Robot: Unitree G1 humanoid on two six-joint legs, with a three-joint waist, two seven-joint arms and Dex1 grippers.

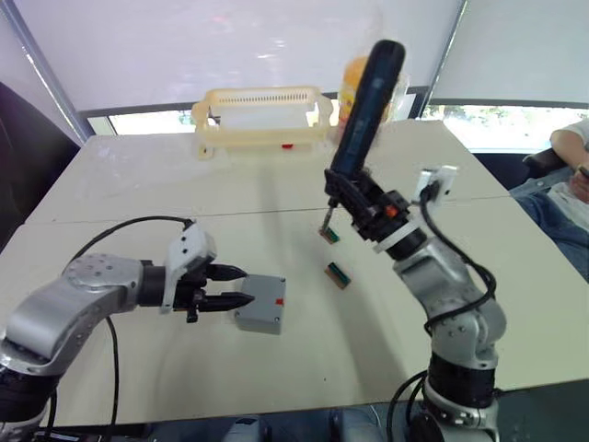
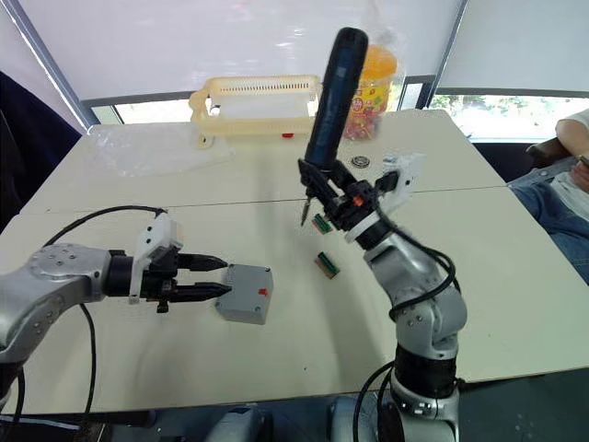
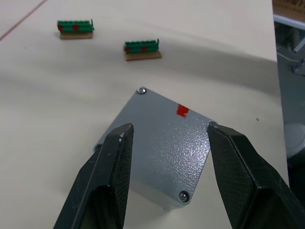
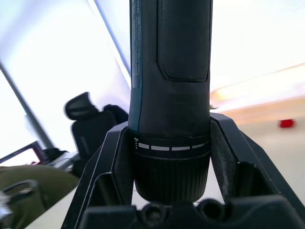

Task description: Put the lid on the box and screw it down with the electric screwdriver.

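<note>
The right gripper [image 1: 354, 198] clamped the screwdriver [image 1: 366, 109] upright, bit down, far right of the box [image 1: 260, 303]. The left gripper [image 1: 230, 286] sat wide, just left of the lidded box.

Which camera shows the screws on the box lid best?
The left wrist view: the lid is seen close, with corner screws visible between the open left gripper. Both eye views show it small.

bright daylight | backlit windows [image 1: 230, 46] blown out | wrist background blurred
</note>
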